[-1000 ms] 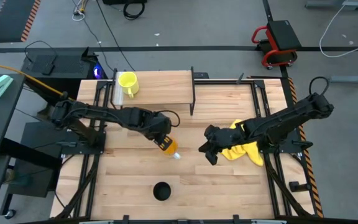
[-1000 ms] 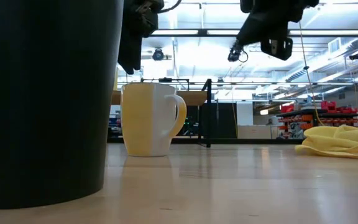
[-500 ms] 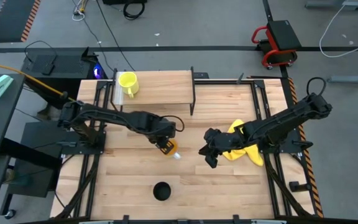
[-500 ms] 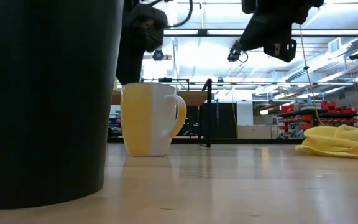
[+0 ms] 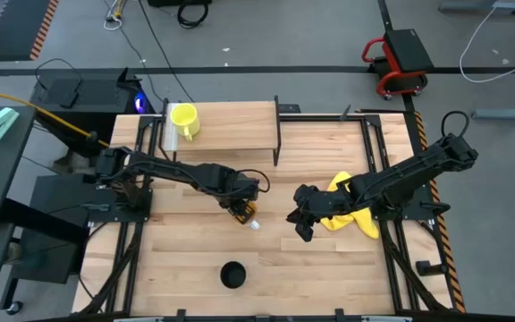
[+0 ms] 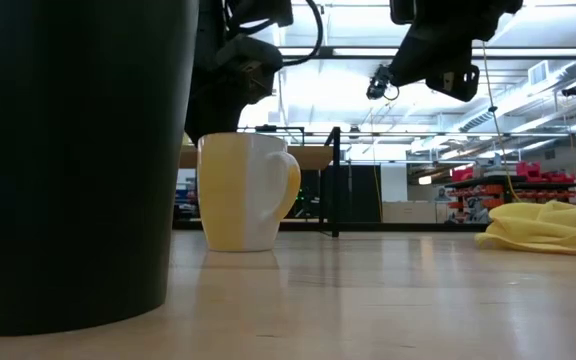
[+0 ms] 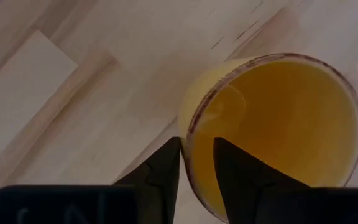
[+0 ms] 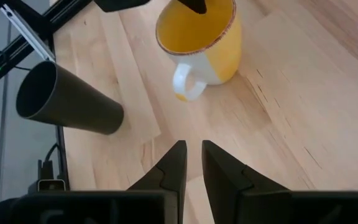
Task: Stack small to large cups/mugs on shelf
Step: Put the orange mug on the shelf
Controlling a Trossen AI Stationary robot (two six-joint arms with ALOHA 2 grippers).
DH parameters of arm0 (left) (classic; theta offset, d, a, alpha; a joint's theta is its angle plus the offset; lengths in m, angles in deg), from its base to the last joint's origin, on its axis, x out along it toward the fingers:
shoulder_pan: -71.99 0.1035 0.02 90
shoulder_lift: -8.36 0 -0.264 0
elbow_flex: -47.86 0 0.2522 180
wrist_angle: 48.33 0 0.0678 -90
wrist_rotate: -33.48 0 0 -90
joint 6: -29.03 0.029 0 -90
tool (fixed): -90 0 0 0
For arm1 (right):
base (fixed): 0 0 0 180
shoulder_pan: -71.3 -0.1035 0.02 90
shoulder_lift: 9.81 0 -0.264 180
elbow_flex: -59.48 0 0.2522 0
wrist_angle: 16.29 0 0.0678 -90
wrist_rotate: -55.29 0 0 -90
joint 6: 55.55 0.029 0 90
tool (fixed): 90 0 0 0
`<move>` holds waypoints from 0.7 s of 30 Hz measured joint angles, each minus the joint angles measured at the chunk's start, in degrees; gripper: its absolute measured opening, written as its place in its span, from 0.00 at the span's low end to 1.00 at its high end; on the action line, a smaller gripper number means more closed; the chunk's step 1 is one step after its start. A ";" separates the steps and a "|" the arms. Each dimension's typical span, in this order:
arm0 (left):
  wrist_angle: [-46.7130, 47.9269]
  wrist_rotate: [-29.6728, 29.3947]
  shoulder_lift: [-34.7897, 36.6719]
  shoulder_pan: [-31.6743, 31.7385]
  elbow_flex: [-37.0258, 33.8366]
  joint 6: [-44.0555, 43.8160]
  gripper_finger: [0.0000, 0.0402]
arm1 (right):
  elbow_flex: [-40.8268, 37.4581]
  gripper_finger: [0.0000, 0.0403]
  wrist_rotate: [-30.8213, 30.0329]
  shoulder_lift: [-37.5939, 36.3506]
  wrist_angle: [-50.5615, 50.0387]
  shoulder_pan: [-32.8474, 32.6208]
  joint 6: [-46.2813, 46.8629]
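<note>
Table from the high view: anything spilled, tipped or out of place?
Nothing spilled or tipped. The orange mug and black cup stand upright on the table, the yellow mug on the shelf. A yellow cloth lies crumpled.

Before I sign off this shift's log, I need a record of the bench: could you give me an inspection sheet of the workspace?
Surface: wooden table, mostly bare.
Job's things: yellow mug on the shelf; orange mug upright mid-table, handle toward the right arm; black cup upright near the front edge.
Clutter: yellow cloth under the right arm.
Grippers: left gripper straddles the orange mug's rim, one finger inside, one outside, not visibly clamped; right gripper hangs above the table, nearly shut, holding nothing.
Cables: loose cables on the floor behind the table.
Surroundings: red-framed cart on the floor; shelving in the room beyond.
</note>
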 joint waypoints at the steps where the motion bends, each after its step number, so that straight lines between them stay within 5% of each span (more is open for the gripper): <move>1: 0.01 0.01 0.01 0.06 -0.01 -0.15 0.25 | 0.00 0.14 -0.01 0.00 0.04 0.00 -0.04; 13: 0.00 -0.19 0.01 1.45 -0.03 0.31 0.05 | 0.00 0.14 0.00 0.00 0.02 0.00 -0.11; 21: 2.54 0.01 -0.01 1.54 4.32 4.20 0.06 | 0.00 0.14 -0.01 0.00 0.03 0.00 -0.11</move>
